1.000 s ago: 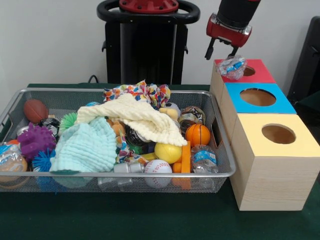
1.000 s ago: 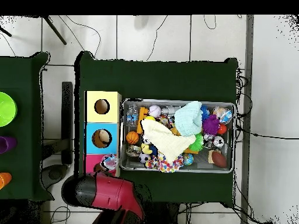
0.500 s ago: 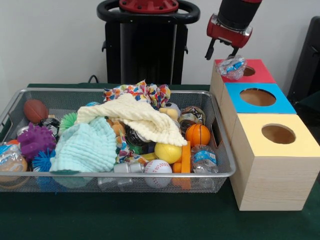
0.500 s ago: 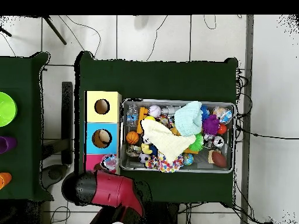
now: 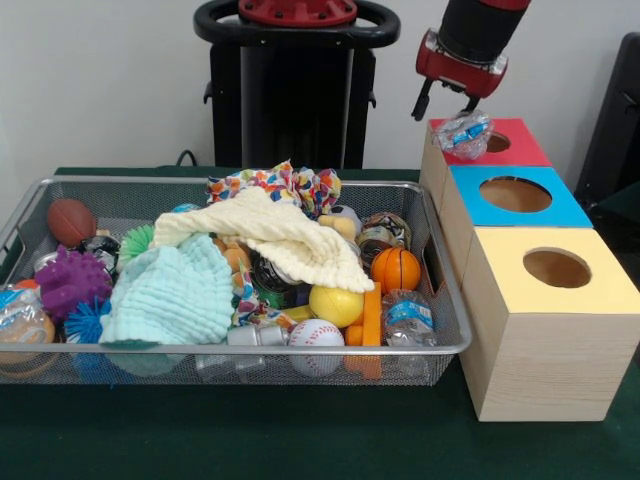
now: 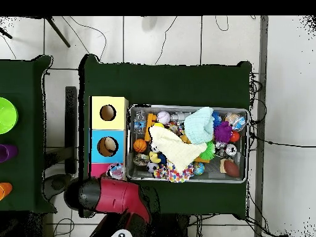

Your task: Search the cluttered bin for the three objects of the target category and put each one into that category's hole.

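Gripper: the gripper [image 5: 443,103] hangs above the red box [image 5: 510,152], its two dark fingers spread apart and holding nothing.
Bottle: a crumpled plastic bottle [image 5: 465,133] with a blue label lies on the red box's top, just beside the hole [image 5: 497,143] and partly over its rim (it has not dropped in, as far as the front view shows).
Bin: the mesh bin [image 5: 60,350] holds balls, cloths and more; another clear bottle with a blue label [image 5: 408,318] lies at the corner nearest the boxes.
Step in hand: likely getting the bottle fully into the red hole.
How to do it well: come down beside the bottle on the side away from the hole and nudge it across the rim, or re-grip it across its narrow middle and release directly over the opening.
Risk: a sideways push may roll it off the box.
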Motion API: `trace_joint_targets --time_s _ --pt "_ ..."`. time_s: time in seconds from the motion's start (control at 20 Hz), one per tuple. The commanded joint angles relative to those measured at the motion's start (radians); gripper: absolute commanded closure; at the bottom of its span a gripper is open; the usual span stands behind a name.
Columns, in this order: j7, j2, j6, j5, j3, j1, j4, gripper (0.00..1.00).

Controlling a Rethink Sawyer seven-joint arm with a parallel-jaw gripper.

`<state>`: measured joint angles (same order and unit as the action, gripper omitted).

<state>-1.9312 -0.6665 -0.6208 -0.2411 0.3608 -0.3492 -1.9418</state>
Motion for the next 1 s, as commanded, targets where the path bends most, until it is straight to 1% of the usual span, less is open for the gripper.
trace_joint_targets --time_s 0.05,0.65,1.0 --pt "-0.138 0.042 -0.034 0.014 -0.087 0.005 0.16 0.0" --pt "-0.157 0.057 -0.079 0.016 -0.07 -0.017 0.215 0.0" --pt "-0.147 0.051 -0.101 0.016 -0.069 -0.012 0.23 0.0"
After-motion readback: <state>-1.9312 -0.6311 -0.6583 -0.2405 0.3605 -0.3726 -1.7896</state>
